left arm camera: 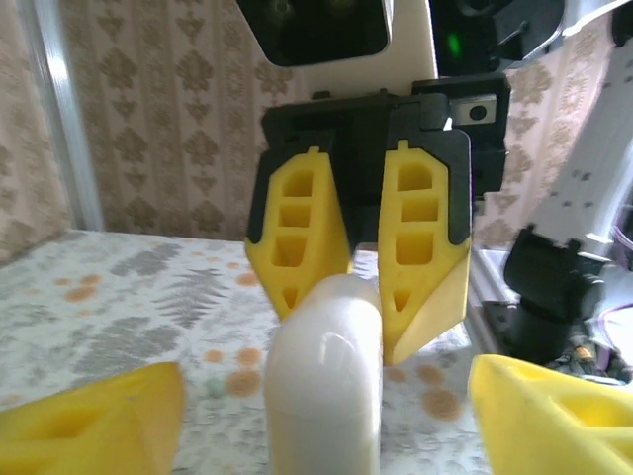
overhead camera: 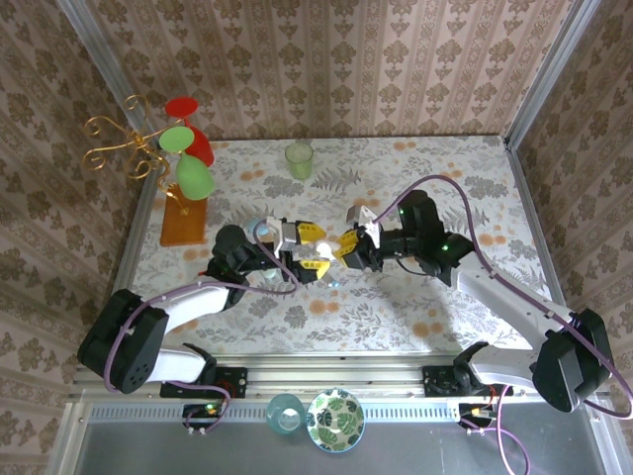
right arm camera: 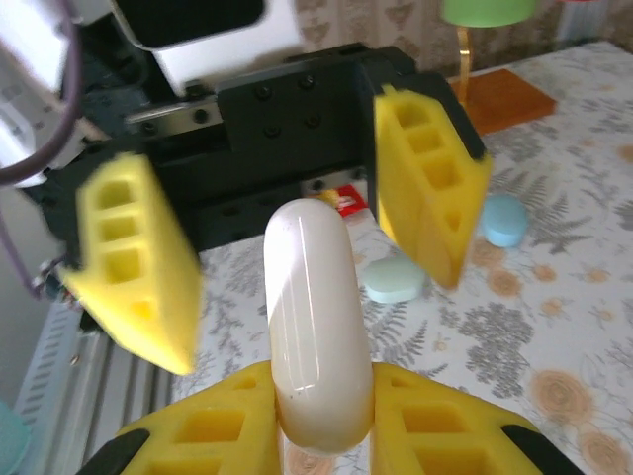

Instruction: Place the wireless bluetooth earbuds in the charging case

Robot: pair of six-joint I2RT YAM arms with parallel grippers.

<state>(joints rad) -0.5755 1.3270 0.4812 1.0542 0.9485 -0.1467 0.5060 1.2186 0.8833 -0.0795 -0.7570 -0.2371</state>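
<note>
Light is bright and even. The white case carries a soft glare streak; the yellow finger beside it is blurred.

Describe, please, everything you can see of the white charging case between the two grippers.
The white charging case is a smooth, glossy pebble of what looks like plastic, rounded at its end and seen edge-on; whether its lid is open cannot be told. It sits between the two facing grippers near the middle of the flowered table. The right gripper pinches it between its yellow fingers; the left gripper stands open on either side, not touching it.
</note>
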